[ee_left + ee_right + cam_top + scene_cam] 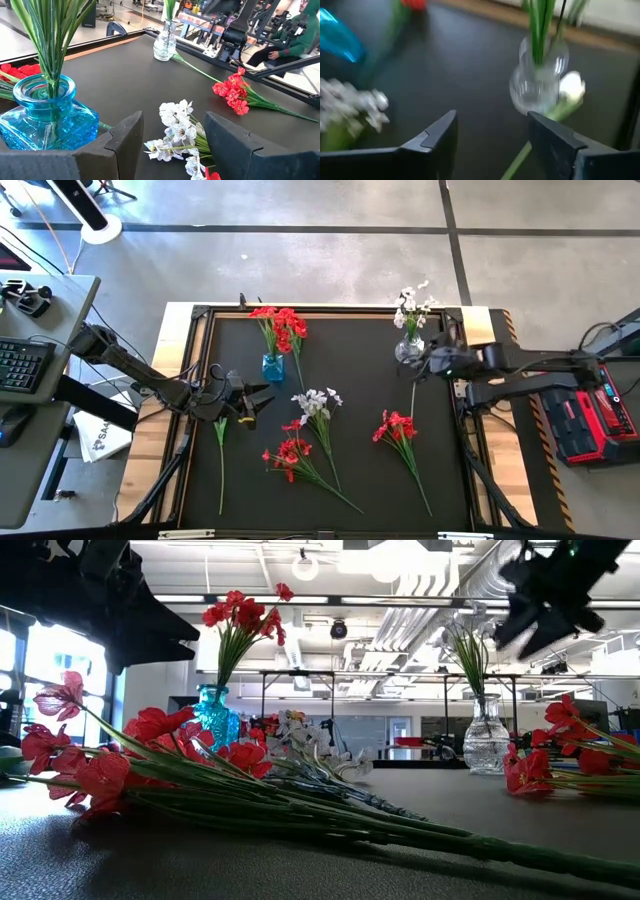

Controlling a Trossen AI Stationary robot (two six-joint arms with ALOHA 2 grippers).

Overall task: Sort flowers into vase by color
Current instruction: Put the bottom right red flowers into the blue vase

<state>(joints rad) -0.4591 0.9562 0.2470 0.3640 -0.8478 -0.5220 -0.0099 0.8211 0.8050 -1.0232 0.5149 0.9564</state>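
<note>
A blue vase (272,367) on the table's far left holds red sprigs. A clear vase (408,348) on the far right holds white ones. One white sprig (318,405) lies flat mid-table, with a red sprig (290,452) near it and another red sprig (395,427) to the right. A further white sprig (572,85) lies with its blossom against the clear vase (537,85). My left gripper (255,402) hovers open beside the blue vase (45,115), facing the mid-table white sprig (175,132). My right gripper (425,365) is open just in front of the clear vase.
A lone green stem (220,450) lies near the table's left edge. A raised black frame (330,312) rims the mat. In the low view, red sprigs (150,765) fill the foreground. A seated person (292,35) shows beyond the table's right side.
</note>
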